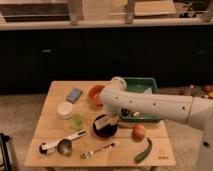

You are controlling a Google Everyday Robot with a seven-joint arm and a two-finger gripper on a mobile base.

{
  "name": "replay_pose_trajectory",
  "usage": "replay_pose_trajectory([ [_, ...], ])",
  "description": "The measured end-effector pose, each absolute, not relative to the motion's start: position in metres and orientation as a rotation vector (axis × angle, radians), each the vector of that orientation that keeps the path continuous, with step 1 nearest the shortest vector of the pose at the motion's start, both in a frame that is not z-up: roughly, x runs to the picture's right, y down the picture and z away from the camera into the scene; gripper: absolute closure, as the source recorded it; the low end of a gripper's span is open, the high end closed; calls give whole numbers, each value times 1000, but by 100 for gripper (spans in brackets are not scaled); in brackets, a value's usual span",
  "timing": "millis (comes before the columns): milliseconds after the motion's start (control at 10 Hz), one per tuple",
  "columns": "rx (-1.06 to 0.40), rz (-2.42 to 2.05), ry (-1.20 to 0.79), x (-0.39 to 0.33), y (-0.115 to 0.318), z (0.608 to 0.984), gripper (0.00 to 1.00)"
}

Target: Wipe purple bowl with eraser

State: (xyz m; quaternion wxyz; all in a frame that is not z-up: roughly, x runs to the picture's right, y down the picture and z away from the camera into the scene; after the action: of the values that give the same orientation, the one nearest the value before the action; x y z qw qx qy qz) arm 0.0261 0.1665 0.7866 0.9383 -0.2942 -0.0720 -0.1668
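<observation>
The purple bowl (104, 131), very dark and almost black, sits at the middle of the wooden table (50, 127). The eraser (101, 122), a small whitish-tan block, is over the bowl's left half, touching or just above its inside. My gripper (107, 121) reaches down from the white arm (150, 105) that comes in from the right. It stands over the bowl and is shut on the eraser. The arm's wrist hides the bowl's far rim.
An orange bowl (94, 94) and a blue block (74, 95) lie behind. A white round tub (65, 109) and a green cup (77, 121) stand left. A green tray (142, 87) is at right, with an orange fruit (138, 132), a green vegetable (144, 151), a fork (97, 150) and a metal scoop (62, 145) in front.
</observation>
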Motion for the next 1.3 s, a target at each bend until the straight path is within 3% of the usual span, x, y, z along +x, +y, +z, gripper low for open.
replay_pose_trajectory([
  [700, -602, -368, -157, 47, 189, 752, 96],
  [1300, -594, -342, -120, 60, 163, 768, 96],
])
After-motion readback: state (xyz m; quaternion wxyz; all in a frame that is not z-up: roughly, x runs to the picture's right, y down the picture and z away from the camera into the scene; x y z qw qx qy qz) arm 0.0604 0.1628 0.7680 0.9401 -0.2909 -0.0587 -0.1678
